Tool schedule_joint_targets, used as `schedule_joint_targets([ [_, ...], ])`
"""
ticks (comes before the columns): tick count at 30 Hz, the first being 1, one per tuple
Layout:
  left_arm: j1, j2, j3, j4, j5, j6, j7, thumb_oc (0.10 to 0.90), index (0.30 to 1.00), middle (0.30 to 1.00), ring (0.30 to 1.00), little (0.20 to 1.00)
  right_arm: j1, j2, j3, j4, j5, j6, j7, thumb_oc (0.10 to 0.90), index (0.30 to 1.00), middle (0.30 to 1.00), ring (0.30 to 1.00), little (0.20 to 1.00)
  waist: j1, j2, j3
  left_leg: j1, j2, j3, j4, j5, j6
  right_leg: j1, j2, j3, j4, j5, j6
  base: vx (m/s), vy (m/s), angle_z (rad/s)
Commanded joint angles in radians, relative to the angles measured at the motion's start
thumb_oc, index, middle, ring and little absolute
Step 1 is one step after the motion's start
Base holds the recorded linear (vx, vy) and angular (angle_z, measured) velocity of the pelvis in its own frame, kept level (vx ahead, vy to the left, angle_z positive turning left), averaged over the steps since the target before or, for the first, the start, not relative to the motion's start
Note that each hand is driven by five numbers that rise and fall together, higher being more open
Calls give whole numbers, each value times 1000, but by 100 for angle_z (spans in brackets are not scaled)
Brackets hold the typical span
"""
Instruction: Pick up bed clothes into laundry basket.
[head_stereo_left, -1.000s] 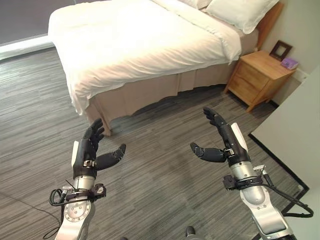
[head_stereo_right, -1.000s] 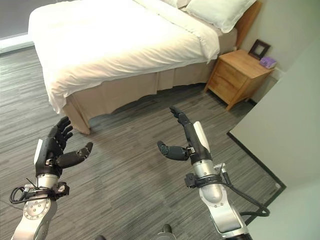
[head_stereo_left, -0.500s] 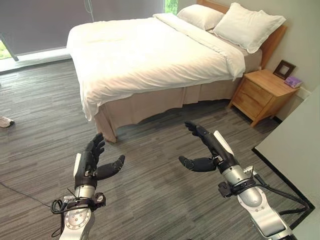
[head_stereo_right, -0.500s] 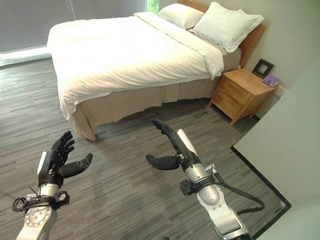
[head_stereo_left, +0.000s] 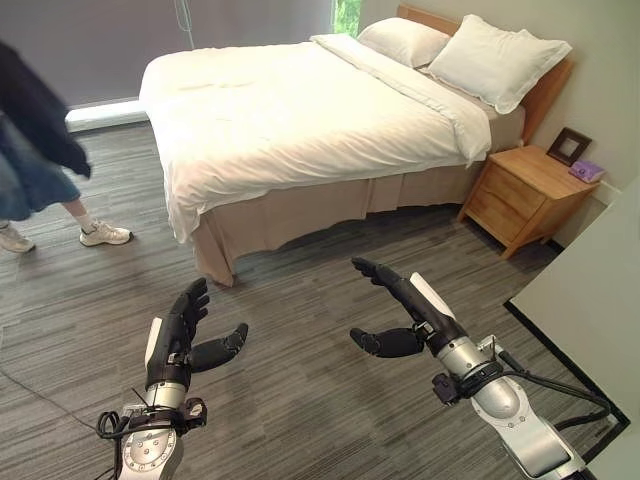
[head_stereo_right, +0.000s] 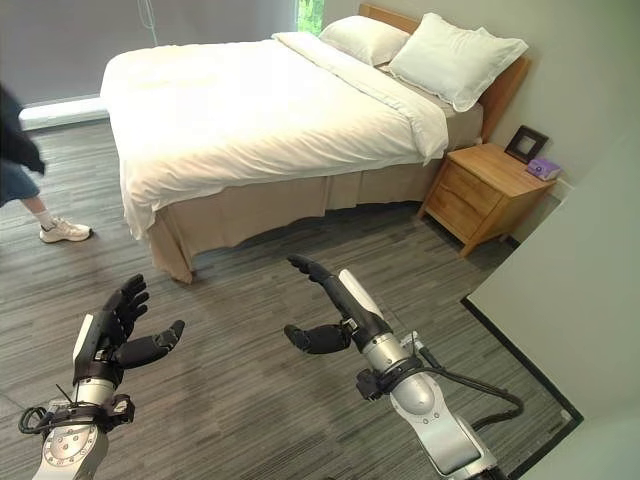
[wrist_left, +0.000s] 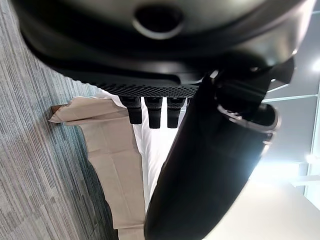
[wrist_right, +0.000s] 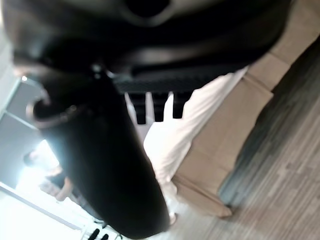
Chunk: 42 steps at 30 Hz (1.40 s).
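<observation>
While both my arms are raised over the floor (head_stereo_left: 300, 400), neither holds anything: left hand (head_stereo_left: 178, 330) has fingers straight and spread with thumb out, right hand (head_stereo_left: 405, 310) has fingers extended forward and thumb apart below them. Bed (head_stereo_left: 300, 110) stands ahead of me, well apart from both hands, with a white duvet (head_stereo_left: 290, 120) draped over its near edge and two pillows (head_stereo_left: 470, 55) at the headboard. Tan bed skirt (head_stereo_left: 300, 205) shows under the duvet. Wooden nightstand (head_stereo_left: 525, 195) sits beside the bed on my right. Person (head_stereo_left: 40, 150) is at far left on the floor.
</observation>
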<state>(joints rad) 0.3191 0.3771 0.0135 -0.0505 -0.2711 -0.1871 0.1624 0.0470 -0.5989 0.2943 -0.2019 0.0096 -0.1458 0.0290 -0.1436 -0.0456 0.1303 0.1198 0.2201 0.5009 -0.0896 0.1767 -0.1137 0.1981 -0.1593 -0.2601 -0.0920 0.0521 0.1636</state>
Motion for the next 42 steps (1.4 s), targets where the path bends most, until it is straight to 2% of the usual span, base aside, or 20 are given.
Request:
schedule_joint_targets([
  [1,-97,31,95,-101,26,-86,-1,800,900,900,900,900,-93,29,-91,-78,-2,-110,-52,800,900,900,900,900,3,9,10,85,96,16,4,-100,-69,-1,1,-18,5,-118,-31,1,-11,6],
  [5,-123,45,90,-31,23,-92,8,800,900,900,900,900,-87,47,-96,-66,8,-111,-63,800,900,900,900,900,0,14,10,87,96,15,2,-99,-71,1,3,-22,5,-117,-33,2,-4,3],
  [19,-142,58,83,-1,-12,-94,8,800,900,900,900,900,-90,46,-91,-62,21,-109,-63,800,900,900,900,900,-13,35,18,79,101,10,2,-84,-79,-3,12,-19,5,-125,-39,2,-11,0],
  [22,-140,58,96,22,-6,-82,35,800,900,900,900,900,-99,51,-89,-54,18,-94,-71,800,900,900,900,900,-19,39,29,89,100,11,7,-84,-77,2,22,-8,10,-132,-51,27,-65,0],
  [23,-148,64,102,31,6,-77,48,800,900,900,900,900,-113,51,-90,-50,14,-92,-79,800,900,900,900,900,-18,38,34,84,100,10,26,-80,-78,4,25,-1,16,-141,-56,8,-124,-2],
  [24,-167,79,105,44,25,-71,63,800,900,900,900,900,-132,53,-86,-46,12,-91,-85,800,900,900,900,900,-14,29,46,41,116,-4,126,-104,-83,5,30,4,27,-156,-72,12,-228,-2],
  [26,-216,100,96,84,58,-61,122,800,900,900,900,900,-156,53,-80,-44,6,-91,-107,800,900,900,900,900,16,-2,83,-102,192,-54,400,-50,-118,57,44,-7,11,-190,-118,22,-249,-2],
  [27,-221,101,94,86,59,-61,124,800,900,900,900,900,-158,55,-82,-42,6,-92,-108,800,900,900,900,900,13,1,86,-113,200,-65,416,-54,-122,59,50,-11,10,-191,-121,32,-158,11],
  [28,-240,101,87,104,63,-56,139,800,900,900,900,900,-162,53,-83,-20,-3,-81,-123,800,900,900,900,900,25,-8,100,-159,231,-74,507,-11,-130,88,56,-25,5,-207,-132,122,-137,33],
  [29,-248,101,78,113,66,-49,144,800,900,900,900,900,-169,52,-90,5,-23,-63,-146,800,900,900,900,900,38,-23,111,-220,238,-18,553,-5,-127,120,58,-45,5,-230,-137,191,-121,44],
  [30,-244,100,80,117,75,-44,143,800,900,900,900,900,-171,53,-94,8,-28,-56,-150,800,900,900,900,900,46,-27,111,-249,219,4,529,-30,-118,130,57,-47,5,-236,-135,177,-51,61],
  [31,-245,100,79,117,75,-44,143,800,900,900,900,900,-171,53,-95,8,-29,-55,-151,800,900,900,900,900,46,-29,108,-248,215,7,527,-31,-118,129,53,-48,5,-237,-134,156,62,65],
  [32,-235,99,82,114,89,-42,143,800,900,900,900,900,-168,56,-101,9,-37,-53,-153,800,900,900,900,900,50,-33,100,-263,184,34,455,-59,-100,129,47,-51,5,-240,-125,236,177,31],
  [33,-213,89,93,101,101,-44,140,800,900,900,900,900,-164,60,-112,7,-50,-53,-151,800,900,900,900,900,54,-29,83,-267,144,74,321,-63,-85,129,45,-60,5,-246,-104,307,232,-1],
  [34,-202,79,94,92,97,-46,138,800,900,900,900,900,-166,62,-114,8,-52,-52,-151,800,900,900,900,900,58,-28,74,-268,133,89,256,-46,-81,131,40,-67,5,-250,-95,224,186,-9],
  [35,-200,78,95,91,97,-45,138,800,900,900,900,900,-166,62,-114,8,-52,-52,-151,800,900,900,900,900,58,-28,71,-265,128,92,245,-41,-79,130,38,-67,5,-249,-94,302,247,20],
  [36,-175,65,95,71,90,-39,118,800,900,900,900,900,-159,67,-118,9,-61,-47,-149,800,900,900,900,900,53,-15,42,-213,80,94,129,-43,-49,135,32,-67,5,-245,-66,354,263,18],
  [37,-171,59,91,60,89,-37,118,800,900,900,900,900,-166,74,-113,22,-67,-41,-151,800,900,900,900,900,54,-16,31,-207,61,75,123,-49,-35,144,26,-65,7,-244,-59,474,322,-2],
  [39,-177,57,81,40,87,-35,121,800,900,900,900,900,-171,103,-102,38,-68,-38,-158,800,900,900,900,900,60,-40,19,-199,37,69,129,-65,-14,139,-1,-58,53,-239,-48,327,186,-19],
  [42,-197,80,67,18,111,-24,119,800,900,900,900,900,-186,132,-79,63,-83,-36,-164,800,900,900,900,900,63,-71,5,-141,-12,92,92,-106,33,86,-40,-48,203,-195,-12,286,209,-33],
])
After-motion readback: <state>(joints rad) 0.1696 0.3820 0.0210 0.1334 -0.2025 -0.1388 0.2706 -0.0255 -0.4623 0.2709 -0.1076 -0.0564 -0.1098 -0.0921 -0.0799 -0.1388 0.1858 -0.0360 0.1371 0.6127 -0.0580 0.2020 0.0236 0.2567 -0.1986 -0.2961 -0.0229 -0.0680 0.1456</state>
